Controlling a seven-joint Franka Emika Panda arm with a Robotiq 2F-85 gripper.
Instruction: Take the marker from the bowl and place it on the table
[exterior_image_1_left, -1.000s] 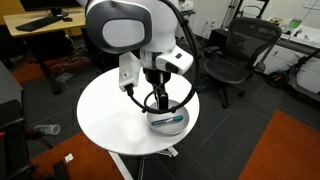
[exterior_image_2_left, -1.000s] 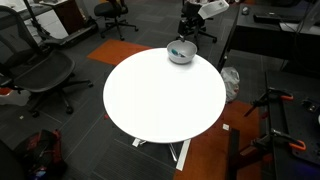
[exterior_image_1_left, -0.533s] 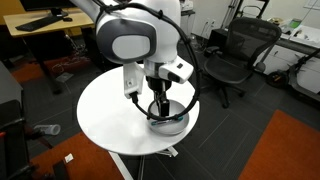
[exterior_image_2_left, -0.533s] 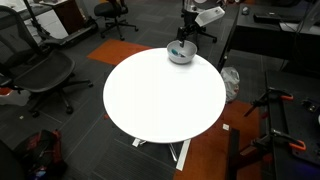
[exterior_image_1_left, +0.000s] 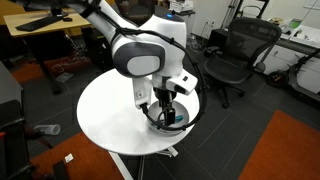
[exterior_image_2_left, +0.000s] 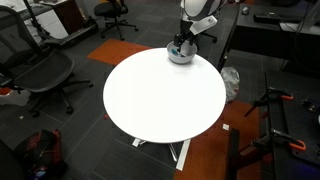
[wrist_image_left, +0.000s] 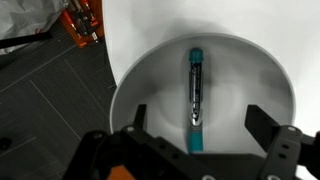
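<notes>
You are holding the gripper (wrist_image_left: 198, 122) wide apart, gripping nothing, fingers (wrist_image_left: 268, 126) straddling the marker (wrist_image_left: 195, 85) in the bowl (wrist_image_left: 252, 72), arm (exterior_image_1_left: 142, 52) reaching straight down at centre frame.

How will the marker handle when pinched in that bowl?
Likely stiff and light: the marker is a slim, straight stick. Its round body may roll on the smooth curved floor of the bowl if nudged. The open gripper straddles it crosswise, so closing should probably centre it.
</notes>
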